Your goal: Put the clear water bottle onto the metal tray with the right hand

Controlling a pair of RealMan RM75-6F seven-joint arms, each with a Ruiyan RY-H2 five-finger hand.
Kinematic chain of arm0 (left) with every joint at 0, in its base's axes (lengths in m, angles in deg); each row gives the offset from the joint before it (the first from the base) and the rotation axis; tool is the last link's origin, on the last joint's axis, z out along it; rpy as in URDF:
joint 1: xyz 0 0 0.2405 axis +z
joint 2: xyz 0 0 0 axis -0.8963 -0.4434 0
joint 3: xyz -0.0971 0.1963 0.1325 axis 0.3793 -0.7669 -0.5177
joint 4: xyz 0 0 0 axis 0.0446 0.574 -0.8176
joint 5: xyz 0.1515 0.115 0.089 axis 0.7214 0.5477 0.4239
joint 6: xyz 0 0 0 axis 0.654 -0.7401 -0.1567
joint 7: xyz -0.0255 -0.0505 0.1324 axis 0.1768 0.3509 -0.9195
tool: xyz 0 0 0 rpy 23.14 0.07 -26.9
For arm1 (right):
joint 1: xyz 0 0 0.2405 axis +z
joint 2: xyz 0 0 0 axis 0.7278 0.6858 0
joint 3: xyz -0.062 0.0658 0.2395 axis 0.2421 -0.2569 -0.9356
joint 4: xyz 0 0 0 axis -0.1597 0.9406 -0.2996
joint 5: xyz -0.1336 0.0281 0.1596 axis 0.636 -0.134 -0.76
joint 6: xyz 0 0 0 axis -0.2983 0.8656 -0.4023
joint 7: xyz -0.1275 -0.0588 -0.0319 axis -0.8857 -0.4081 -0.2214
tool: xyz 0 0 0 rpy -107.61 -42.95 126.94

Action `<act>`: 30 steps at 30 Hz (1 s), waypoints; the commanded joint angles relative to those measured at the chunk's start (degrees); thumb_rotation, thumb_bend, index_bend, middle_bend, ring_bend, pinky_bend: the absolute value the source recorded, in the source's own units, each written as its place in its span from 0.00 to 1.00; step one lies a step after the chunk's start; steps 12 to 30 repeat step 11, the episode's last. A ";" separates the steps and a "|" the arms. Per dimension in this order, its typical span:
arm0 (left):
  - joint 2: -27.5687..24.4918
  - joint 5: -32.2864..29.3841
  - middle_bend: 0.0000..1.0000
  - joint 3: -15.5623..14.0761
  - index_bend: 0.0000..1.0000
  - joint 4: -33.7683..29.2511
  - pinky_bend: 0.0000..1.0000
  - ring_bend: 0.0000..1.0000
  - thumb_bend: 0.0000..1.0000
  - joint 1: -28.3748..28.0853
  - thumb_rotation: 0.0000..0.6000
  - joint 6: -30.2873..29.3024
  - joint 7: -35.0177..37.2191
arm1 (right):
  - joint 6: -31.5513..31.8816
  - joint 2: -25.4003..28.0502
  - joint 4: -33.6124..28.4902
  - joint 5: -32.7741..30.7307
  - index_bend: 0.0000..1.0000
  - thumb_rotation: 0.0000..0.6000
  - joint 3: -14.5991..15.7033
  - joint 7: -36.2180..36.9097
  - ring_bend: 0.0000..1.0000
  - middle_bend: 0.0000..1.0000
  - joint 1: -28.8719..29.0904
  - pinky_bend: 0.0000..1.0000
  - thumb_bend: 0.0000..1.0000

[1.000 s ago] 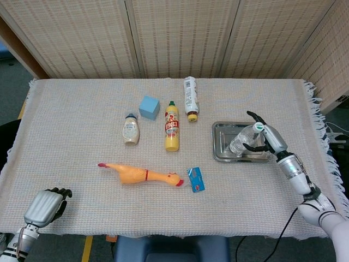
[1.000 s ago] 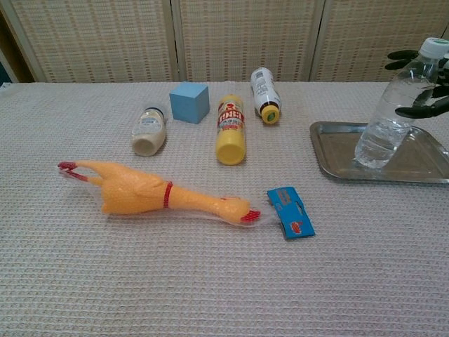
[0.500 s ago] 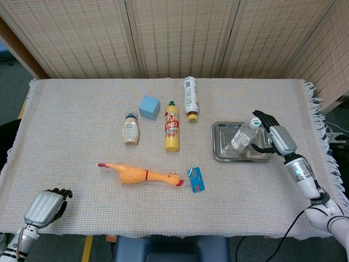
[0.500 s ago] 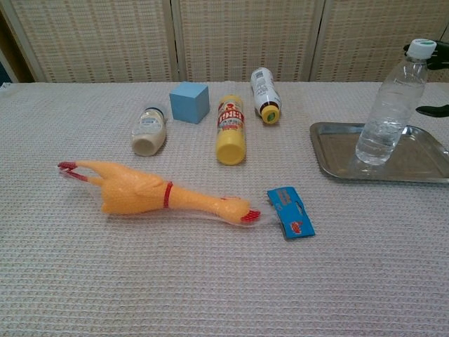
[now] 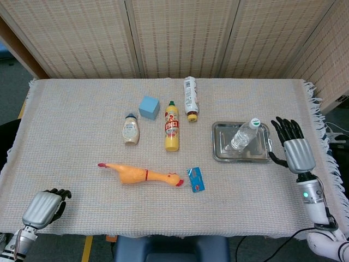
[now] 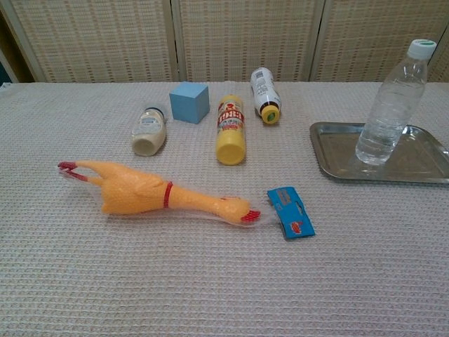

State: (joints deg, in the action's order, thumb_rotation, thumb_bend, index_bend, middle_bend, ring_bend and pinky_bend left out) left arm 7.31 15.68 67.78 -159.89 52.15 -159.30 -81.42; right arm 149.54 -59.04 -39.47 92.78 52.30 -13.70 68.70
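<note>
The clear water bottle [image 5: 244,134] [image 6: 390,105] stands upright on the metal tray [image 5: 223,152] [image 6: 337,154], white cap on top. My right hand [image 5: 292,146] is right of the tray, apart from the bottle, fingers spread and empty; the chest view does not show it. At the table's near left corner my left hand [image 5: 44,206] lies with its fingers curled in on nothing.
A yellow rubber chicken [image 5: 143,175] and a blue card [image 5: 196,179] lie near the middle front. Behind them are a small jar [image 5: 130,130], a blue cube [image 5: 148,107], a yellow bottle [image 5: 172,126] and a white bottle [image 5: 190,97] lying flat.
My right hand let go of the bottle and drew back to the right of the tray. The bottle went from tilted to standing upright on the tray.
</note>
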 commanded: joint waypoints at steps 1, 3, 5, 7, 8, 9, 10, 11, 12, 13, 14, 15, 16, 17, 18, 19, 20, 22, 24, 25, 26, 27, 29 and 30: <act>-0.26 -0.50 0.48 0.08 0.41 -0.34 0.61 0.45 0.61 0.11 1.00 0.09 0.01 | 8.34 4.52 -17.78 -4.93 0.00 1.00 1.03 -19.59 0.00 0.00 -8.90 0.00 0.00; -0.40 -0.93 0.48 0.26 0.41 -0.46 0.61 0.45 0.61 0.09 1.00 0.22 0.22 | 8.19 4.35 -18.83 -5.47 0.00 1.00 1.32 -20.56 0.00 0.00 -9.62 0.00 0.00; -0.40 -1.31 0.48 0.50 0.41 -0.35 0.61 0.45 0.61 0.02 1.00 0.34 0.30 | 7.51 4.03 -18.92 -6.00 0.00 1.00 1.67 -21.54 0.00 0.00 -10.14 0.00 0.00; -0.33 -1.61 0.48 0.67 0.41 -0.20 0.61 0.45 0.61 -0.09 1.00 0.55 0.32 | 6.46 3.79 -19.12 -6.45 0.00 1.00 1.88 -23.03 0.00 0.00 -10.21 0.00 0.00; -0.27 -1.73 0.48 0.77 0.41 -0.14 0.61 0.45 0.61 -0.14 1.00 0.62 0.37 | 6.08 3.76 -19.18 -6.45 0.00 1.00 1.98 -23.69 0.00 0.00 -10.19 0.00 0.00; -0.20 -1.80 0.48 0.84 0.41 -0.05 0.61 0.45 0.61 -0.16 1.00 0.61 0.35 | 5.86 3.60 -19.31 -6.59 0.00 1.00 1.96 -24.25 0.00 0.00 -10.23 0.00 0.00; -0.12 -1.81 0.48 0.91 0.41 0.04 0.61 0.45 0.61 -0.11 1.00 0.45 0.24 | 5.53 3.42 -19.45 -6.63 0.00 1.00 2.06 -24.98 0.00 0.00 -10.28 0.00 0.00; -0.07 -1.71 0.47 0.93 0.41 0.11 0.61 0.45 0.61 -0.04 1.00 0.24 0.18 | 5.23 3.41 -19.60 -6.47 0.00 1.00 2.26 -25.33 0.00 0.00 -10.32 0.00 0.00; -0.07 -1.71 0.47 0.93 0.41 0.11 0.61 0.45 0.61 -0.04 1.00 0.24 0.18 | 5.23 3.41 -19.60 -6.47 0.00 1.00 2.26 -25.33 0.00 0.00 -10.32 0.00 0.00; -0.07 -1.71 0.47 0.93 0.41 0.11 0.61 0.45 0.61 -0.04 1.00 0.24 0.18 | 5.23 3.41 -19.60 -6.47 0.00 1.00 2.26 -25.33 0.00 0.00 -10.32 0.00 0.00; -0.07 -1.71 0.47 0.93 0.41 0.11 0.61 0.45 0.61 -0.04 1.00 0.24 0.18 | 5.23 3.41 -19.60 -6.47 0.00 1.00 2.26 -25.33 0.00 0.00 -10.32 0.00 0.00; -0.07 -1.71 0.47 0.93 0.41 0.11 0.61 0.45 0.61 -0.04 1.00 0.24 0.18 | 5.23 3.41 -19.60 -6.47 0.00 1.00 2.26 -25.33 0.00 0.00 -10.32 0.00 0.00; -0.07 -1.71 0.47 0.93 0.41 0.11 0.61 0.45 0.61 -0.04 1.00 0.24 0.18 | 5.23 3.41 -19.60 -6.47 0.00 1.00 2.26 -25.33 0.00 0.00 -10.32 0.00 0.00; -0.07 -1.71 0.47 0.93 0.41 0.11 0.61 0.45 0.61 -0.04 1.00 0.24 0.18 | 5.23 3.41 -19.60 -6.47 0.00 1.00 2.26 -25.33 0.00 0.00 -10.32 0.00 0.00; -0.07 -1.71 0.47 0.93 0.41 0.11 0.61 0.45 0.61 -0.04 1.00 0.24 0.18 | 5.23 3.41 -19.60 -6.47 0.00 1.00 2.26 -25.33 0.00 0.00 -10.32 0.00 0.00; -0.07 -1.71 0.47 0.93 0.41 0.11 0.61 0.45 0.61 -0.04 1.00 0.24 0.18 | 5.23 3.41 -19.60 -6.47 0.00 1.00 2.26 -25.33 0.00 0.00 -10.32 0.00 0.00; -0.07 -1.71 0.47 0.93 0.41 0.11 0.61 0.45 0.61 -0.04 1.00 0.24 0.18 | 5.23 3.41 -19.60 -6.47 0.00 1.00 2.26 -25.33 0.00 0.00 -10.32 0.00 0.00; -0.07 -1.71 0.47 0.93 0.41 0.11 0.61 0.45 0.61 -0.04 1.00 0.24 0.18 | 5.23 3.41 -19.60 -6.47 0.00 1.00 2.26 -25.33 0.00 0.00 -10.32 0.00 0.00; -0.07 -1.71 0.47 0.93 0.41 0.11 0.61 0.45 0.61 -0.04 1.00 0.24 0.18 | 5.23 3.41 -19.60 -6.47 0.00 1.00 2.26 -25.33 0.00 0.00 -10.32 0.00 0.00; -0.07 -1.71 0.47 0.93 0.41 0.11 0.61 0.45 0.61 -0.04 1.00 0.24 0.18 | 5.23 3.41 -19.60 -6.47 0.00 1.00 2.26 -25.33 0.00 0.00 -10.32 0.00 0.00; -0.07 -1.71 0.47 0.93 0.41 0.11 0.61 0.45 0.61 -0.04 1.00 0.24 0.18 | 5.23 3.41 -19.60 -6.47 0.00 1.00 2.26 -25.33 0.00 0.00 -10.32 0.00 0.00; -0.07 -1.71 0.47 0.93 0.41 0.11 0.61 0.45 0.61 -0.04 1.00 0.24 0.18 | 5.23 3.41 -19.60 -6.47 0.00 1.00 2.26 -25.33 0.00 0.00 -10.32 0.00 0.00; -0.07 -1.71 0.47 0.93 0.41 0.11 0.61 0.45 0.61 -0.04 1.00 0.24 0.18 | 5.23 3.41 -19.60 -6.47 0.00 1.00 2.26 -25.33 0.00 0.00 -10.32 0.00 0.00; -0.07 -1.71 0.47 0.93 0.41 0.11 0.61 0.45 0.61 -0.04 1.00 0.24 0.18 | 5.23 3.41 -19.60 -6.47 0.00 1.00 2.26 -25.33 0.00 0.00 -10.32 0.00 0.00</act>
